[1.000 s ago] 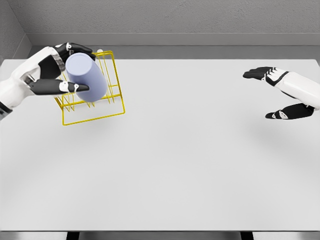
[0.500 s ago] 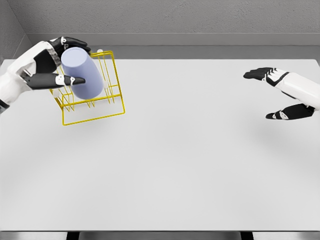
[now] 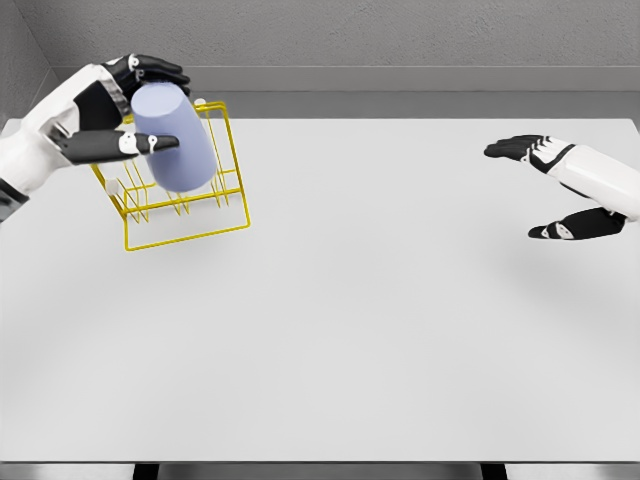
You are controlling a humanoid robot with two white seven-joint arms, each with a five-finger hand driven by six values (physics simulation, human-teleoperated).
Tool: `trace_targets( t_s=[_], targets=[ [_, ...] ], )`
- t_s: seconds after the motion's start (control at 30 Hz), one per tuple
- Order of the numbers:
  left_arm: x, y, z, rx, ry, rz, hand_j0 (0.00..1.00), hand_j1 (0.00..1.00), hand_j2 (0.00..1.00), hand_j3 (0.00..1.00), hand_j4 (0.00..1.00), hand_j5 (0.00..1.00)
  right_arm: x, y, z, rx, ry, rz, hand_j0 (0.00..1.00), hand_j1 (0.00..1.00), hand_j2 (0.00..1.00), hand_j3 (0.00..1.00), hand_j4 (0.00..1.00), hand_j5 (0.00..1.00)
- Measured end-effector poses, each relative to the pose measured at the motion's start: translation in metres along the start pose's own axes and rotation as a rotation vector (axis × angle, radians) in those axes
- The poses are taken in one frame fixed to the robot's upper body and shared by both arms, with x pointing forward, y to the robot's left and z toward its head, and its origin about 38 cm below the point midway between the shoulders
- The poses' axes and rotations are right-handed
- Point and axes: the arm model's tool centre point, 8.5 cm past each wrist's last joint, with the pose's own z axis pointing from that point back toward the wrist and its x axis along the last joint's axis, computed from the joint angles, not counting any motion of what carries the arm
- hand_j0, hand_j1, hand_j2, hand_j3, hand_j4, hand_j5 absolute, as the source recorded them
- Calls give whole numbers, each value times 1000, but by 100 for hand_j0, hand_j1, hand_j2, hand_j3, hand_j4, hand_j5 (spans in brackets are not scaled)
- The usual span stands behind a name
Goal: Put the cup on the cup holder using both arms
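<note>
Cup (image 3: 175, 140) over rack

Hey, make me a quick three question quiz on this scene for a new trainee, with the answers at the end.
1. True or false: the left hand grasps the cup.
2. What colour is the wire cup holder: A red, B yellow, C green?
3. Fill in: the right hand holds ____.

Key: 1 true. 2 B. 3 nothing; its fingers are spread, above the table on the far right.
</note>
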Motion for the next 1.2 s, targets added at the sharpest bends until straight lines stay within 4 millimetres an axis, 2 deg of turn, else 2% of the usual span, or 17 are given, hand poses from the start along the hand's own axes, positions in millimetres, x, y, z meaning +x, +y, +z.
trace_targets(
  t_s=[0.33,0.63,0.73,0.9,1.0,1.1,1.2],
  targets=[
    [-12,0,-5,9,12,24,68,68,68,68,68,68,1,0,-1,-2,-4,-1,100,100,100,100,100,100],
    [-1,2,-22,-2,-19,10,69,69,69,69,69,69,1,0,-1,-3,-4,-1,100,100,100,100,100,100],
    [-2,4,-28,-1,-19,10,84,84,84,84,84,84,1,0,-1,-3,-5,-1,100,100,100,100,100,100],
    [-3,4,-31,-2,-16,9,91,91,91,91,91,91,1,0,-1,-3,-5,-1,100,100,100,100,100,100],
    [-2,3,-30,-8,-19,3,100,100,100,100,100,100,1,0,-1,-3,-5,-1,100,100,100,100,100,100],
    [-3,-4,-26,-21,-35,2,100,100,100,100,100,100,1,0,-1,-3,-4,-2,100,100,100,100,100,100],
    [-8,-14,-13,-33,-77,-4,100,100,100,100,100,100,1,1,-1,-2,-3,-3,100,100,100,100,100,100]
  ],
)
